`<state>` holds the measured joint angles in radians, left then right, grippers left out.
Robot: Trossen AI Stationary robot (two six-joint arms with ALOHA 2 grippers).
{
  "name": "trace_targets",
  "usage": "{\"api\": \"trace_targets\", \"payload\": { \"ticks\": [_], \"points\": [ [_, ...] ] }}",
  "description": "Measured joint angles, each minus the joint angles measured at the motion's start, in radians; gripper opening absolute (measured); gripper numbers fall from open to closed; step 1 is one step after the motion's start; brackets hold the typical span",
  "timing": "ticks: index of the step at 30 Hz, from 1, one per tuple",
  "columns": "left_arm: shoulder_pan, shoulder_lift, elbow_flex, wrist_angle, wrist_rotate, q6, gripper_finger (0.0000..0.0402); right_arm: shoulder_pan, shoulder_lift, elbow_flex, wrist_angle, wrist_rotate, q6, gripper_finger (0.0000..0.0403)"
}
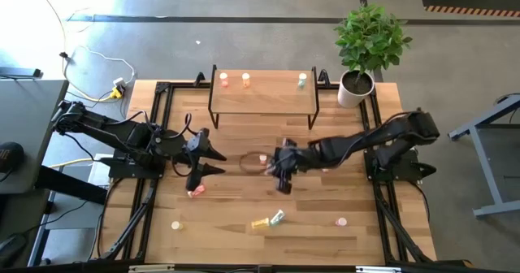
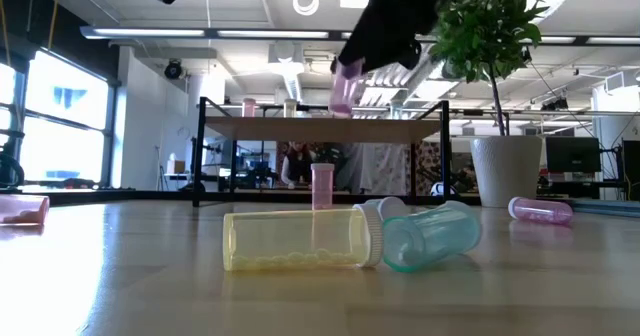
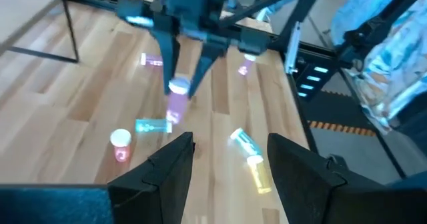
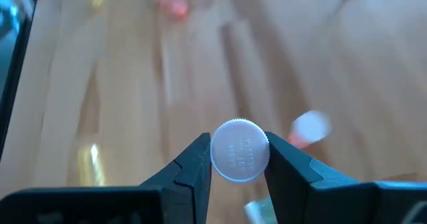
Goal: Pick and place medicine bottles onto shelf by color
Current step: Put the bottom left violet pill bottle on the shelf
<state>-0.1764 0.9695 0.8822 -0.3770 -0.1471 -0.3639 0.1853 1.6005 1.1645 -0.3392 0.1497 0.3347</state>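
My right gripper (image 1: 274, 166) is shut on a pink medicine bottle (image 2: 345, 84) with a white cap, held in the air over the table's middle, in front of the shelf (image 1: 262, 98). The shelf carries three small bottles, two at its left (image 1: 224, 79) and one at its right (image 1: 301, 80). My left gripper (image 1: 205, 156) hovers open over the table's left part with nothing between its fingers. More bottles are on the table: a yellow one (image 2: 300, 238) and a green one (image 2: 430, 236) lie side by side, and a pink one (image 2: 323, 186) stands upright. My right gripper pinches the pink bottle at its white cap (image 4: 240, 151) between its two fingers (image 3: 200, 64). The fingers slant down from the table's right side. The bottle's body (image 3: 175, 107) hangs below the fingertips, nearly upright and lifted clear of the table.
A potted plant (image 1: 366, 45) stands at the far right corner beside the shelf. Loose bottles lie at the near left (image 1: 176, 224), left of centre (image 1: 196, 192) and near right (image 1: 341, 222). Bare wood shows between the shelf and the held bottle.
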Motion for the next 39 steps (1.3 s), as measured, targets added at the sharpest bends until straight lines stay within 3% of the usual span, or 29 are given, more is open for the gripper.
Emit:
{"api": "trace_targets", "payload": {
  "ticks": [11,15,21,30,33,39],
  "points": [
    [0.02,0.0,0.0,0.0,-0.178,0.054,0.0184,-0.198,-0.186,0.0,0.007,0.048,-0.179,0.0103],
    [0.074,0.0,0.0,0.0,-0.178,0.052,0.0184,-0.287,-0.233,0.003,0.018,0.058,-0.278,0.0103],
    [0.187,0.0,0.0,0.001,-0.133,0.052,0.0184,-0.44,-0.228,0.125,-0.033,0.027,-0.429,0.0103],
    [0.327,0.0,0.0,0.003,-0.115,0.053,0.0184,-0.696,-0.189,0.199,-0.072,-0.177,-0.474,0.0103],
    [0.361,0.0,0.0,0.007,-0.086,0.053,0.0184,-0.748,-0.164,0.198,-0.066,-0.229,-0.476,0.0103],
    [0.397,0.0,0.0,0.009,-0.065,0.052,0.0184,-0.79,-0.115,0.198,-0.062,-0.237,-0.542,0.0103]
  ]
}}
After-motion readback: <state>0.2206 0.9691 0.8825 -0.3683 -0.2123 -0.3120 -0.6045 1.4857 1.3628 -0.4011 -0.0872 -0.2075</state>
